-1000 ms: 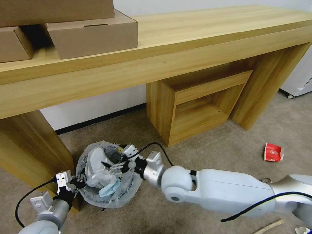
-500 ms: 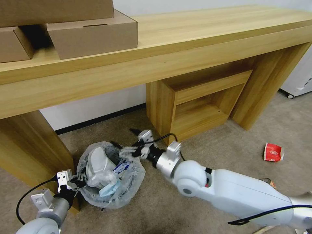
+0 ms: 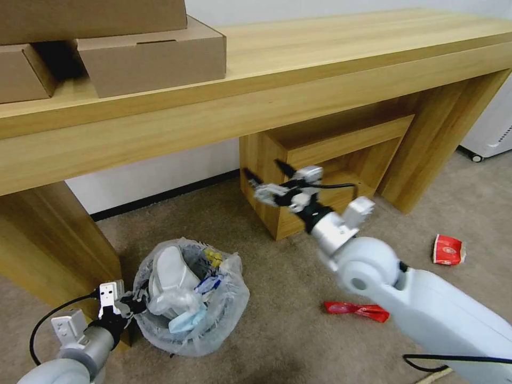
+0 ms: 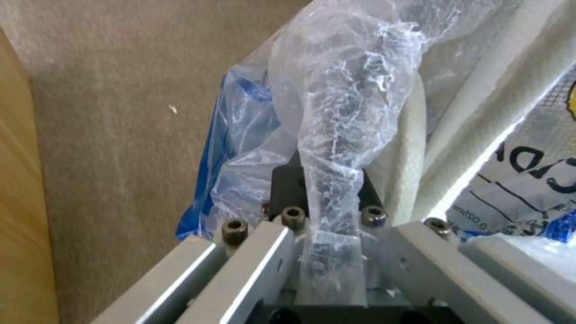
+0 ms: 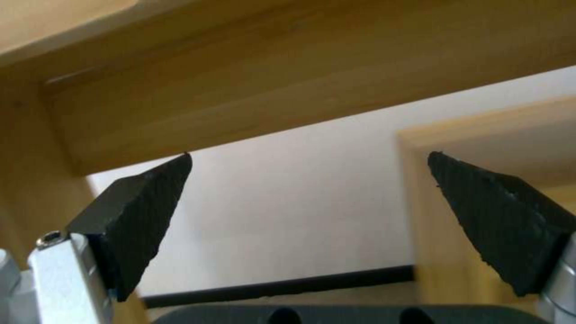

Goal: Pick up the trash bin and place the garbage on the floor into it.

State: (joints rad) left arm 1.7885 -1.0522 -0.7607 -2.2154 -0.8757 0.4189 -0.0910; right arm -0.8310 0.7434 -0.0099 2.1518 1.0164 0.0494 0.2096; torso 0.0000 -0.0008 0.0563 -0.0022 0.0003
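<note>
Grey carpet [image 3: 298, 341] beneath a wooden desk [image 3: 320, 80]. The left gripper [image 3: 130, 304] is clenched on the trash bin [image 3: 189, 296] liner at its rim; the right gripper [image 3: 269, 181] hangs spread and empty, well above the red wrapper [image 3: 356, 311]. Risk: the thin liner may tear or slip under load.

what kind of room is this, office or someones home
Probably an office or storeroom, though I can't be sure: short-pile carpet, a long wooden desk against a white wall, and plain cardboard boxes stacked on it. Nothing homely shows.
</note>
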